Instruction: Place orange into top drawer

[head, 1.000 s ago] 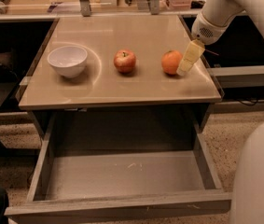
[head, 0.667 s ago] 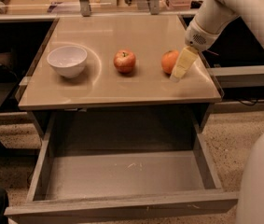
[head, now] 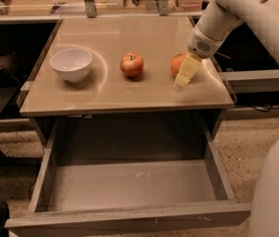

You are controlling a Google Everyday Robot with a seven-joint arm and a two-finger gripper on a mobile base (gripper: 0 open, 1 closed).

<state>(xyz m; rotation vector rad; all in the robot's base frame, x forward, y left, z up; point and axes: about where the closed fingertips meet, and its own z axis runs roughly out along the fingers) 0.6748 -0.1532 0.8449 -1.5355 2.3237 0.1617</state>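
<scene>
The orange (head: 177,63) sits on the right part of the tabletop (head: 129,90), partly hidden behind my gripper. My gripper (head: 183,76) reaches down from the upper right on a white arm, and its pale yellow end lies against the orange's right front side, down at the tabletop. The top drawer (head: 129,184) is pulled wide open below the table's front edge, and its scuffed grey bottom is bare.
A red-yellow apple (head: 131,64) stands in the middle of the tabletop, left of the orange. A white bowl (head: 71,64) stands at the left. Dark shelving flanks the table on both sides. The robot's white body (head: 277,191) fills the lower right corner.
My gripper has moved down and to the left, from beside the orange's right edge to low against its front right. The orange, apple, bowl and drawer have not moved.
</scene>
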